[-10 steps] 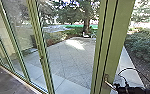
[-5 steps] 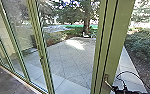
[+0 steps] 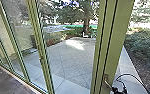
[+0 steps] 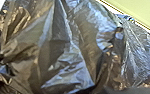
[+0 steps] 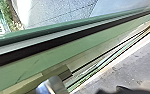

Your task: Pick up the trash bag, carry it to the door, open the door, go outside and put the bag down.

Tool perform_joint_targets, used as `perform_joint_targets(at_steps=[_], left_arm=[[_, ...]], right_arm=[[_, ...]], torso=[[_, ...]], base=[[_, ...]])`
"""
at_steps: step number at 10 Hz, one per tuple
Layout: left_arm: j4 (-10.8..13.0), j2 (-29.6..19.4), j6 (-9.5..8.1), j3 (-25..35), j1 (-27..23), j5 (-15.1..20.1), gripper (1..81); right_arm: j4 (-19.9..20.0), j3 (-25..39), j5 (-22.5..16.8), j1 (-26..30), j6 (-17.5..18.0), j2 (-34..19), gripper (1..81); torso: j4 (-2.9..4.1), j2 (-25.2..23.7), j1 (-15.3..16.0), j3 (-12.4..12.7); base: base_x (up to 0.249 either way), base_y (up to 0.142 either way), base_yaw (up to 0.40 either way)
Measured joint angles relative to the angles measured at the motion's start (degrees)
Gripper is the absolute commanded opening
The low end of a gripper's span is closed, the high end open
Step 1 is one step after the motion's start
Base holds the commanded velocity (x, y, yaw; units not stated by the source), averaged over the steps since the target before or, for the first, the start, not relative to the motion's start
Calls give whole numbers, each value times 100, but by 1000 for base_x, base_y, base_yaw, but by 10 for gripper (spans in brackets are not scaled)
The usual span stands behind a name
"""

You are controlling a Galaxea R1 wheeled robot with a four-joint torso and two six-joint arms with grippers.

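My black right claw (image 3: 116, 90) is low at the right of the head view, beside the slanting metal lever handle (image 3: 107, 83) on the green door frame (image 3: 112, 47), a thin black cable (image 3: 128, 74) arching above; I cannot tell whether it grips. The handle's long axis tips down toward my claw. A shiny, crumpled black plastic trash bag (image 4: 66, 50) looms at my left wrist camera, long axis unclear, its hold unseen.
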Motion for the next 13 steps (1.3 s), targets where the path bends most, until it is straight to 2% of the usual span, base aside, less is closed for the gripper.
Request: perform_joint_targets(at_steps=[2,6,10,13], left_arm=[[0,12,0,-5,0,1,10],[0,12,-2,-5,1,1,10],[0,11,-2,-5,15,0,10],[0,9,-2,-5,15,1,10]], right_arm=[[13,0,-406,89,46,-4,811],[-15,-94,-596,129,41,35,811],[-135,-358,-1440,380,-55,162,811],[-150,-527,-1484,419,-85,250,811]], torso=[[-2,-2,-2,2],[-4,-9,-4,5],[-9,-13,-17,9],[-11,-15,-22,11]], base=[[0,0,0],[0,0,0],[0,0,0],[0,0,0]])
